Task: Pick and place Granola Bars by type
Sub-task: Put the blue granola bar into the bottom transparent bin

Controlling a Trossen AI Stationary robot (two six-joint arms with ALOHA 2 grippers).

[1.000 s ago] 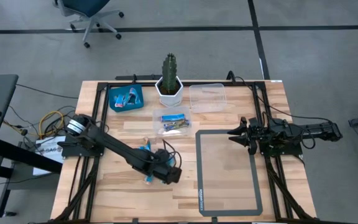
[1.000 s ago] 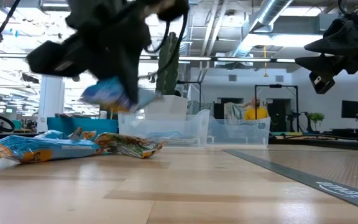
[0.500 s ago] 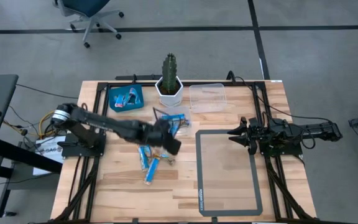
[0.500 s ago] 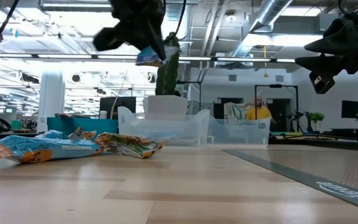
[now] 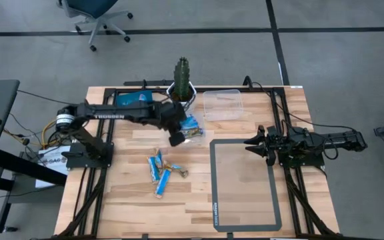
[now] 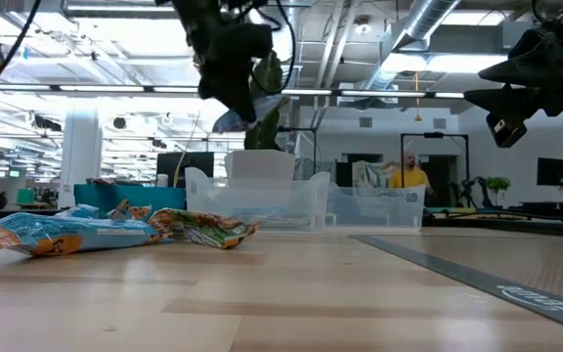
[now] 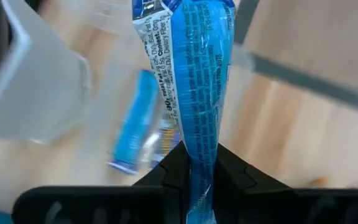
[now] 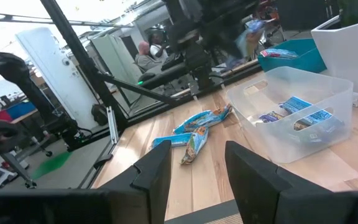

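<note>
My left gripper (image 5: 181, 133) hovers above the small clear container (image 5: 193, 133), shut on a light blue granola bar (image 7: 194, 74). The low view shows that bar (image 6: 250, 112) high above the table under the gripper (image 6: 233, 83). Other blue bars (image 8: 294, 112) lie flat inside this container. Several more bars (image 5: 160, 172) lie flat on the wood nearer the front edge, also in the low view (image 6: 76, 231). My right gripper (image 8: 197, 180) waits open at the table's right side (image 5: 255, 143), above the mat's edge. My left gripper pinches the light blue bar by one end of its wrapper (image 7: 201, 165) between its two fingers (image 7: 173, 171). The bar runs straight out past the fingertips, along the fingers. It is lifted clear of the table and sticks out tilted below the gripper (image 6: 250, 112).
A blue tray (image 5: 129, 100) sits at the far left, partly under my left arm. A white pot with a cactus (image 5: 181, 90) and a second clear container (image 5: 222, 103) stand along the far edge. A grey-framed mat (image 5: 245, 183) covers the right front.
My left gripper has risen from the bars near the front of the table and swung toward the far edge, carrying the light blue bar lifted clear. It now stands over the small clear container. The other bars stayed on the wood.
</note>
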